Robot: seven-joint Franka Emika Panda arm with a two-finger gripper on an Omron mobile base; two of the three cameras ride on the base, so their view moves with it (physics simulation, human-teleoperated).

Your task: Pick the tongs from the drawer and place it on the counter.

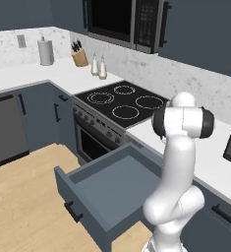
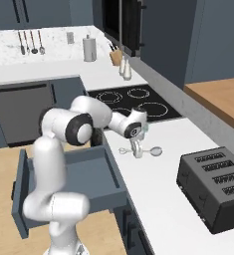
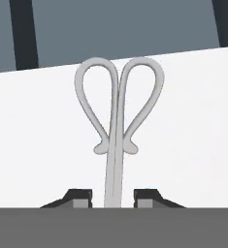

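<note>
Jaws stand slightly apart either side of the tongs, whether gripping I cannot tell. Tongs lie on the white counter, right of the open drawer. I judge only release and retreat remain.

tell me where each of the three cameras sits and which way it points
Left base view: behind the arm on its left, looking forward and down at the open drawer, cooktop and counter; the white arm rises at lower right.
Right base view: behind on the right, looking over the counter, toaster and tongs; the arm rises at lower left, reaching to the gripper.
Hand view: on the hand, looking along the gripper at the tongs on the counter.
Both base views share drawer, cooktop and counter.
</note>
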